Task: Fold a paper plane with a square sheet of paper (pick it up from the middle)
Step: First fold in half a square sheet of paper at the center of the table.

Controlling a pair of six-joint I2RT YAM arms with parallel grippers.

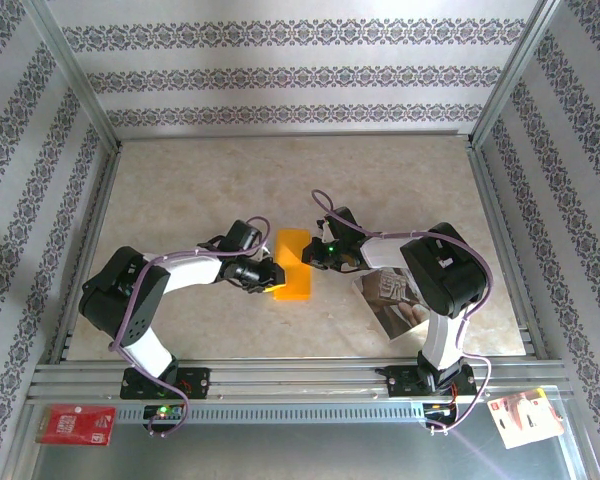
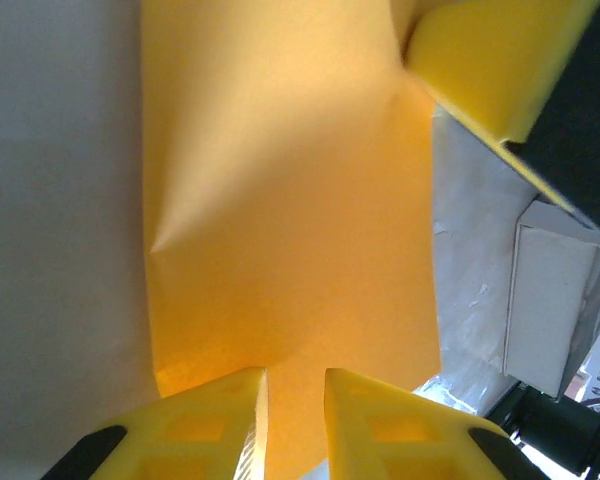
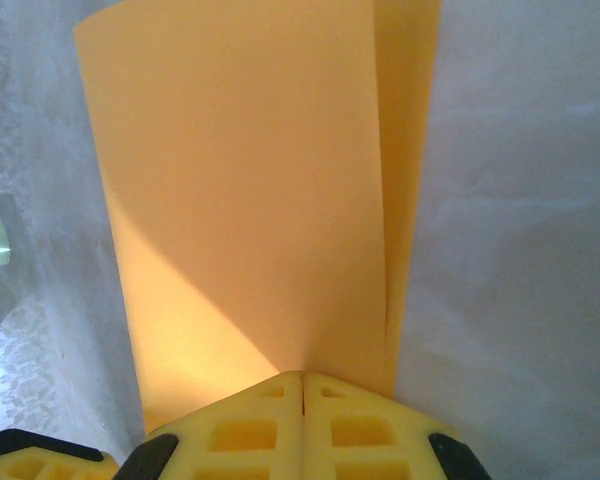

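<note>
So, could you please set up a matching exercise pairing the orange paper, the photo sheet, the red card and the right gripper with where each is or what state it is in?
Things:
1. orange paper
2. photo sheet
3. red card
4. right gripper

Places or states:
A. on the metal ledge, near left corner
B. shut on the paper's edge
C. folded over, in the middle of the table
D. flat on the table, right of the paper

Pairs: 1-C, 2-D, 3-A, 4-B
</note>
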